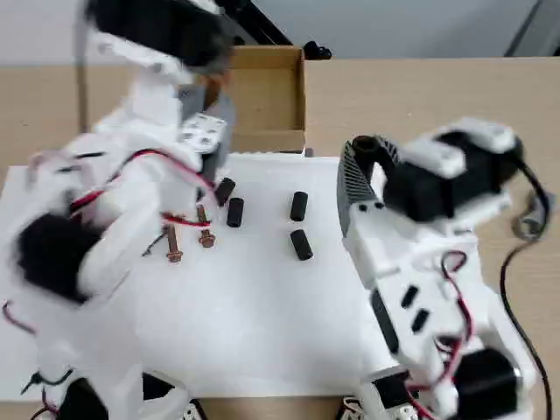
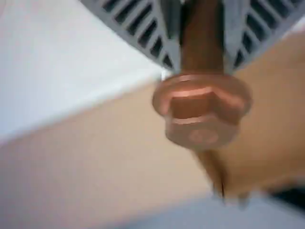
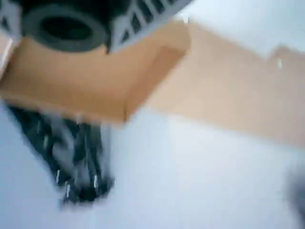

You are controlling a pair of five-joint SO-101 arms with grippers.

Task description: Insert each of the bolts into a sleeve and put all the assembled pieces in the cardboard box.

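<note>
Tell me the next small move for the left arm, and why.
Probably ease the left tool toward the right tool and line the bolt up with the sleeve's open end. The left tool is shut on the bolt, the right tool on the sleeve, its bore showing, and the two pieces are apart.

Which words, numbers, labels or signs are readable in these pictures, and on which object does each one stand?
None can be read.
The cardboard box, the bolt in the left gripper and the sleeve in the right gripper show no print.
The arms are too blurred to tell.
</note>
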